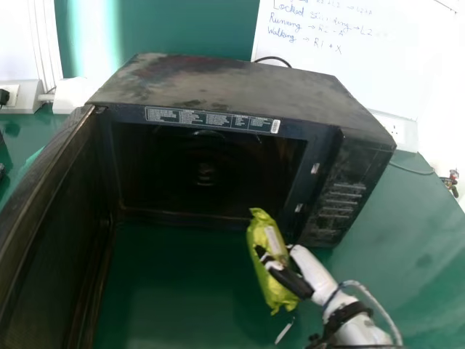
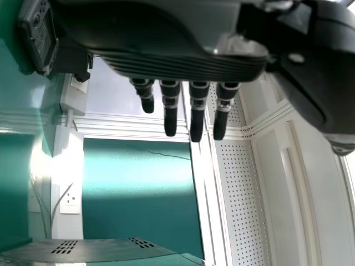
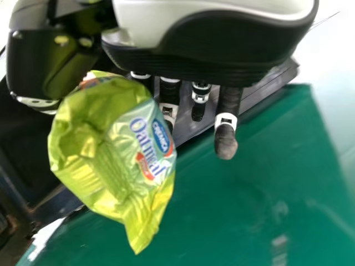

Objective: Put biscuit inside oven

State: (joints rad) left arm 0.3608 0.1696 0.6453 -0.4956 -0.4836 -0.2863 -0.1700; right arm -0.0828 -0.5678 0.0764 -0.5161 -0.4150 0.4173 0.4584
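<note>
Right hand (image 1: pixel 285 276) angles toward the oven (image 1: pixel 218 86), fingers pinching the green packet (image 1: pixel 264 234); left hand (image 2: pixel 177 62) has straight, slightly spread fingers.

The glossy green table (image 1: pixel 174 291) has a curved edge at the head view's right. On it stands a black, box-shaped microwave oven (image 1: pixel 232 87) with smudged top and sides, its dark door (image 1: pixel 43 218) swung wide open on the left. In front of the oven, toward its right side, lies a small, narrow white strip (image 1: pixel 285 331). A thin grey cable (image 1: pixel 414 171) runs across the tabletop to the right of the oven, near the wall.
</note>
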